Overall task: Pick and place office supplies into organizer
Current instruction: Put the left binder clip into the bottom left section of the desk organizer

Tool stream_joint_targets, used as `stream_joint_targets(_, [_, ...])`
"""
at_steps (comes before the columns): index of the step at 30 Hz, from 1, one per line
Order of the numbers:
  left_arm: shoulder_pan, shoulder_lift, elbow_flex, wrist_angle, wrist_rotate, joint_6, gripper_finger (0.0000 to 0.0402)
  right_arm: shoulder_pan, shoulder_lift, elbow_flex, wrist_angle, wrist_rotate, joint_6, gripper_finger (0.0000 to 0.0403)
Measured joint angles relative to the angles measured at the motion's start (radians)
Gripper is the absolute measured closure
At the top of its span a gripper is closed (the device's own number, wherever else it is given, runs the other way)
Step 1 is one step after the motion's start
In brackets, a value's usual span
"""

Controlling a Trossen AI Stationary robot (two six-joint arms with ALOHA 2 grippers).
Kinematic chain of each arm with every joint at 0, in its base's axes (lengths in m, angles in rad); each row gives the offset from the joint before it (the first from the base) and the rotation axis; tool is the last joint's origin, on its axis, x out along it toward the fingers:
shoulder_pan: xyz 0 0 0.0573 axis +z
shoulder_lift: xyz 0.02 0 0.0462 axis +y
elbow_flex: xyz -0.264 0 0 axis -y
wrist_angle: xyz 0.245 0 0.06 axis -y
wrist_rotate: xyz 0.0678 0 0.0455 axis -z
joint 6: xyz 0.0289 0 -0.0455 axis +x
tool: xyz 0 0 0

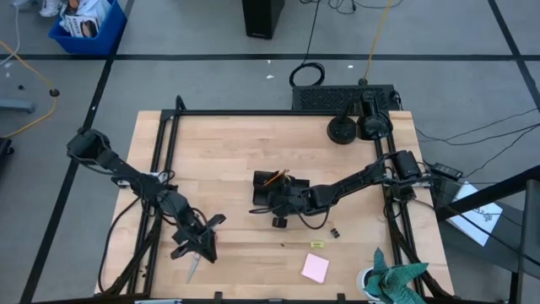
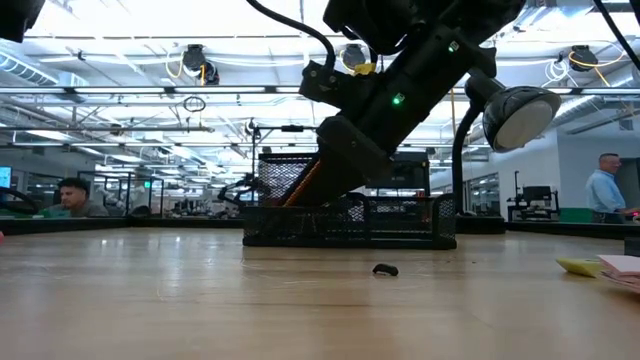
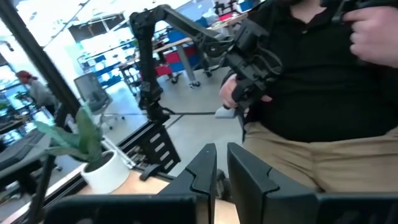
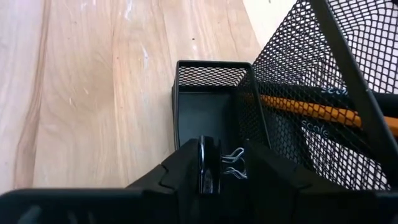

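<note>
Right wrist view: orange pencil (image 4: 311, 112) in organizer (image 4: 211, 106) bears unreadable lettering.

Left gripper (image 3: 221, 171) jaws near-shut; person (image 3: 323, 93) beyond; potted plant (image 3: 93, 155).

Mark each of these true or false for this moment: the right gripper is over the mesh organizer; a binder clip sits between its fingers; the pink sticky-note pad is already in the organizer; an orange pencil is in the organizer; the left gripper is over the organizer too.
1. The right gripper is at the mesh organizer. True.
2. A binder clip sits between its fingers. True.
3. The pink sticky-note pad is in the organizer. False: the pink sticky-note pad lies on the table near the front edge.
4. An orange pencil is in the organizer. True.
5. The left gripper is over the organizer. False: the left gripper is off near the table's front left.
</note>
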Motion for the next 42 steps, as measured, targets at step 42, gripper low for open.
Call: stream_joint_targets(42, [0.001, 0.0, 0.0, -0.004, -0.177, -0.004, 0.0355, 0.0, 0.003, -0.002, 0.041, 0.001, 0.015, 0.0277])
